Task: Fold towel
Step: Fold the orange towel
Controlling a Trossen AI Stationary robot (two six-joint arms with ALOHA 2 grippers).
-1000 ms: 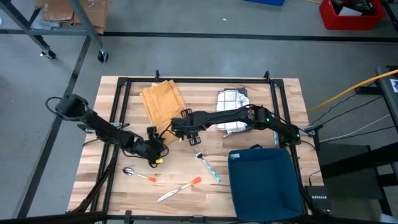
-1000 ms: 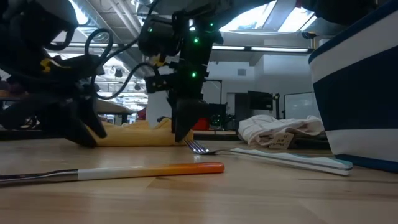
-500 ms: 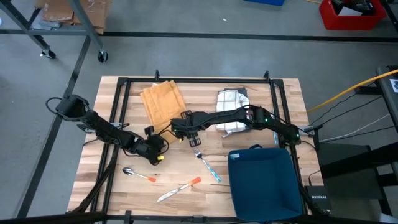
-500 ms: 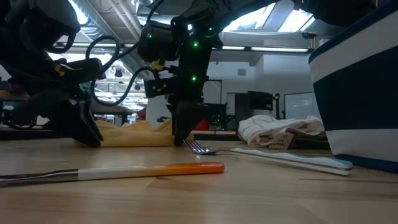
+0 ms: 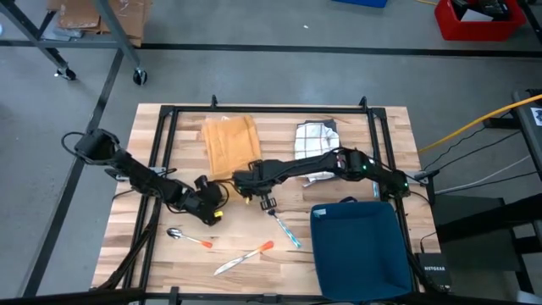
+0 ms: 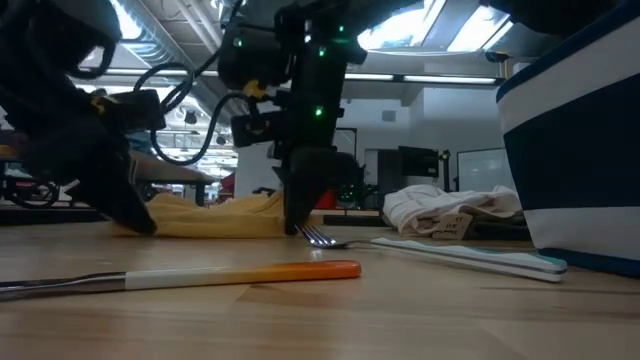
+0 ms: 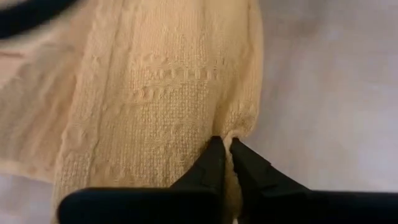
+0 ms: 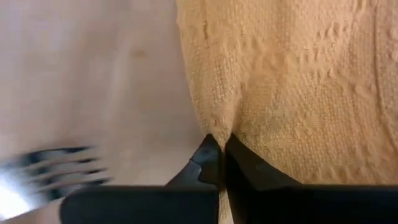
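Note:
A yellow knitted towel (image 5: 229, 144) lies on the wooden table, far of centre. It also shows in the low view (image 6: 215, 214). My left gripper (image 5: 206, 188) is shut at the towel's near left corner. My right gripper (image 5: 252, 180) is shut at its near right corner. Both stand low over the table in the low view, the left (image 6: 130, 212) and the right (image 6: 300, 218). My left gripper pinches the towel's near edge (image 7: 239, 127) between its two fingers, close to the near left corner. The fingers come from the near side, slanting down. The rest of the towel lies on the table. My right gripper pinches the towel's near edge (image 8: 214, 124) between its two fingers, close to the near right corner. The cloth puckers at the fingertips. The fingers come from the near side, slanting down, and the rest of the towel lies on the table.
A crumpled white and grey cloth (image 5: 315, 137) lies far right of the towel. A fork with a blue handle (image 5: 281, 220) lies just near of my right gripper. A spoon (image 5: 188, 237) and a knife (image 5: 246, 257) lie near the front edge. A blue bin (image 5: 360, 250) stands near right.
The towel has turned from a skewed lie to square with the table, and its near edge has spread wider. My right gripper has gone toward the near edge and a little right with its corner. My left gripper has barely moved. Both have closed.

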